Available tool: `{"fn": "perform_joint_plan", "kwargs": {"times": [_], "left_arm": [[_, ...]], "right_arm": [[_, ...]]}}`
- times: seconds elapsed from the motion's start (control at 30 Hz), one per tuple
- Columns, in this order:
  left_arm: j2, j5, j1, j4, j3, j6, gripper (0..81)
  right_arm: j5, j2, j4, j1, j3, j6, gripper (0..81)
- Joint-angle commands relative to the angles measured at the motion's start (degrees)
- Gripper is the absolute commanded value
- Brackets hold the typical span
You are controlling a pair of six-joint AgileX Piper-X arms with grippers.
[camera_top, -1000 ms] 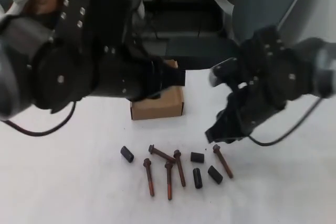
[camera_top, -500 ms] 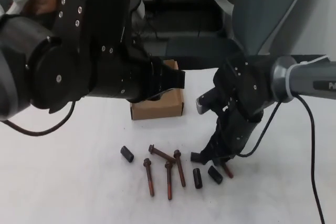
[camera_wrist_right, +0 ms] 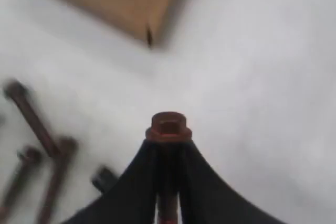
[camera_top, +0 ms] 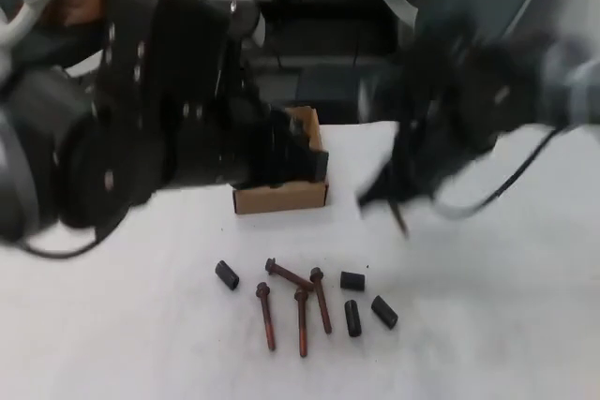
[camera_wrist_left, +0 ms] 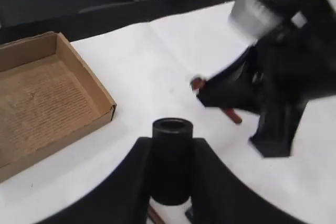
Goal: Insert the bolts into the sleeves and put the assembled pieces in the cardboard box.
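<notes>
- Two grippers, and both are loaded. The left gripper (camera_wrist_left: 170, 145) has its fingers clamped on a black sleeve (camera_wrist_left: 171, 174), whose open end pokes out past the fingertips, near the cardboard box (camera_wrist_left: 47, 103).
- The right gripper (camera_wrist_right: 168, 153) has its fingers pinched on a rusty bolt (camera_wrist_right: 168, 127), with the head sticking out beyond the tips. It hangs above the white bench (camera_top: 487, 325), to the right of the box.
- Four more bolts (camera_top: 301, 321) lie loose on the bench in front of the box, close together.
- Four loose sleeves (camera_top: 352, 318) lie there too, one left of the bolts and three to their right.
</notes>
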Motion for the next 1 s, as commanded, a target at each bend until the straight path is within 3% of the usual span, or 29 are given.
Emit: {"fn": "perform_joint_plan", "kwargs": {"times": [0.0, 0.23, 0.37, 0.5, 0.73, 0.87, 0.97], "left_arm": [[-0.6, -0.8, -0.9, -10.5, 4.3, -0.1, 1.8], [-0.6, -9.3, -7.9, -22.5, 12.7, -0.1, 1.8], [-0.6, -16.4, -11.5, -26.1, 13.3, -0.5, 1.8], [-0.6, -24.5, -11.1, -25.1, 13.3, -9.0, 1.8], [-2.1, -23.4, -7.8, -25.7, 13.3, -9.3, 1.8], [-3.3, -15.3, -7.0, -28.9, 13.3, 4.9, 1.8], [-3.4, -15.3, -6.4, -28.2, 13.3, 13.2, 1.8]], "right_arm": [[-4.9, -6.7, -9.9, 0.2, -0.9, 1.5, 0.6], [-12.2, -12.3, -24.7, 3.2, -0.9, 8.2, 0.6], [-10.8, -12.1, -32.4, 7.6, 1.8, 8.8, 0.6], [-6.6, -12.5, -44.0, 11.0, 7.3, 14.6, 0.6], [-3.2, -12.5, -51.8, 13.7, 11.8, 15.5, 0.6], [-3.2, -12.6, -51.5, 13.5, 11.7, 15.4, 0.6], [-2.5, -12.6, -52.0, 12.7, 11.6, 15.2, 0.6]]}}
